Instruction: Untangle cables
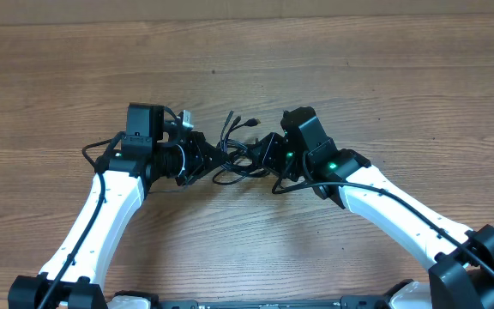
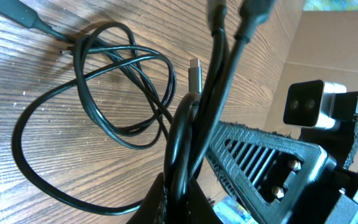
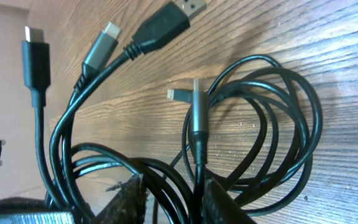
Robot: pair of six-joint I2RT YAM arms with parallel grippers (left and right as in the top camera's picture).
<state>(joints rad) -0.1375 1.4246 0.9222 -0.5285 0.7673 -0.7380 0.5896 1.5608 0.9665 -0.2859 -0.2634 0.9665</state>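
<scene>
The cables (image 1: 234, 153) hang as one knotted bundle directly between the two claws, above the table (image 1: 358, 69), so neither arm is nearer than the other. The left claw (image 1: 206, 161) is clamped on a sheaf of strands that rises straight out ahead of its tips. The right claw (image 1: 262, 153) has its fingers (image 3: 129, 196) set apart with several strands running between them, among them the one ending in a grey plug (image 3: 194, 109). Whether it already pinches them I cannot tell. Ahead of it the plug ends fan outward, with loose coils lying just beside. The bundle's long axis runs claw to claw, so the separating pull probably follows that line.
</scene>
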